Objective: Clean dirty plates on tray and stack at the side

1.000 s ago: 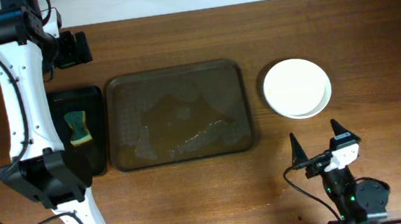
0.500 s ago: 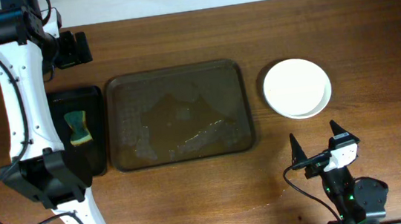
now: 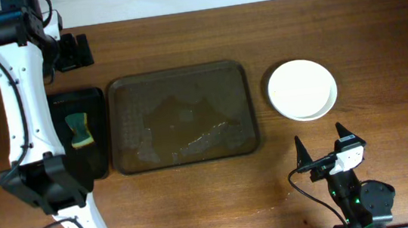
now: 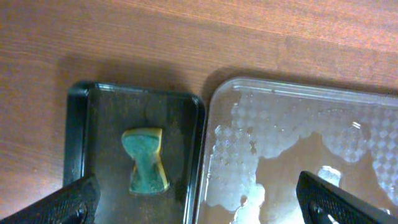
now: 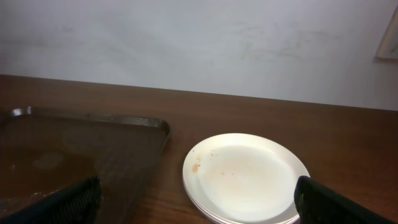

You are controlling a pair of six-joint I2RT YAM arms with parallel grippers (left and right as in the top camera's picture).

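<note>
The plates (image 3: 302,88) are stacked on the table right of the dark brown tray (image 3: 177,75). In the right wrist view the top plate (image 5: 245,177) is white with a small brown speck near its left rim. The tray holds no plates, only wet smears; it also shows in the left wrist view (image 4: 298,99) and the right wrist view (image 5: 81,134). My left gripper (image 3: 74,52) is high at the far left and is open and empty (image 4: 199,205). My right gripper (image 3: 322,151) is open and empty (image 5: 199,202), in front of the stack.
A smaller black tray (image 3: 92,99) lies left of the brown tray. It holds a green and yellow sponge (image 3: 79,131), also seen in the left wrist view (image 4: 145,160). A white wall stands behind the table's far edge.
</note>
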